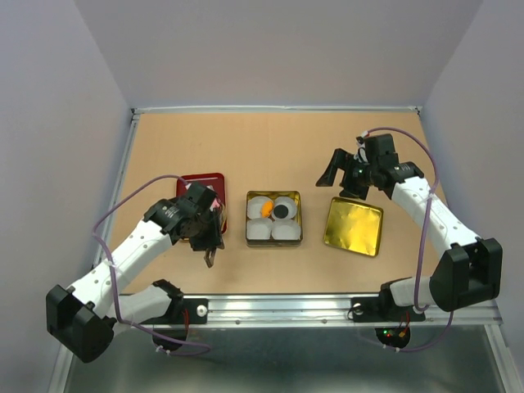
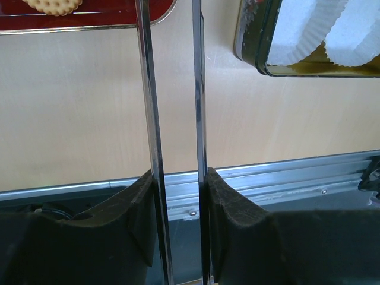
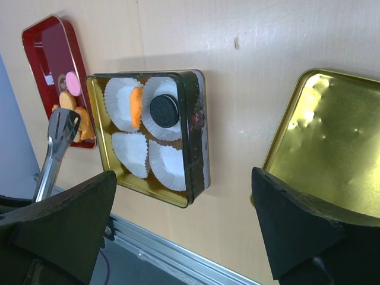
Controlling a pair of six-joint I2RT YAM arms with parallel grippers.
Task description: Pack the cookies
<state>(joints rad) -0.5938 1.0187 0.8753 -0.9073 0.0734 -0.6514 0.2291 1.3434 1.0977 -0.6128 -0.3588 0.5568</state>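
Observation:
Several cookies, orange ones and a pink one, lie on a red tray, mostly hidden by my left arm in the top view. One pale cookie shows at the top of the left wrist view. An open tin holds white paper cups, an orange cookie and a dark cookie. My left gripper is shut on metal tongs, whose tips sit at the red tray's edge. My right gripper is open and empty above the table, behind the gold lid.
The gold tin lid lies upside down right of the tin. The metal table rail runs along the near edge. Grey walls close in the left, right and far sides.

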